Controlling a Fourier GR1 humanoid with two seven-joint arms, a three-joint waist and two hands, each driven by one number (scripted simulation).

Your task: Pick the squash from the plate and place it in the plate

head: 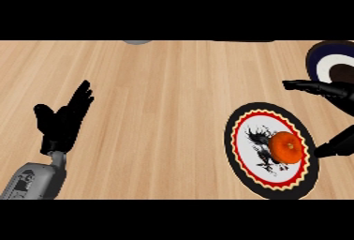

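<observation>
Black fingers, right: straight and spread wide, one set [311, 86] reaching in from the 3 o'clock edge, a separate tip [339, 144] lower down by the near plate's rim; they hold nothing
Right hand: right hand [340, 93] shows only in part at 3 o'clock, between the two plates, its palm mostly cut off by the edge
Black fingers, left: straight and relaxed, pointing toward 1 o'clock, thumb [43, 112] set apart; nothing held
Left hand: left hand [63, 123] rests open at 9 o'clock over bare wood, well apart from both plates
Left forearm: grey forearm [33, 180] comes in from 7 o'clock
Squash: orange squash [285, 147] lies on the near plate, on the side toward 3 o'clock, untouched by either hand
Near plate: plate [239, 136] with black rim, red scalloped ring and white centre bearing a dark figure, at 4 o'clock
Far plate: dark blue plate [318, 51] with white ring and dark centre, at 2 o'clock, cut by the edge
Worktop: light wood worktop [166, 103], planks running from 12 to 6 o'clock
</observation>
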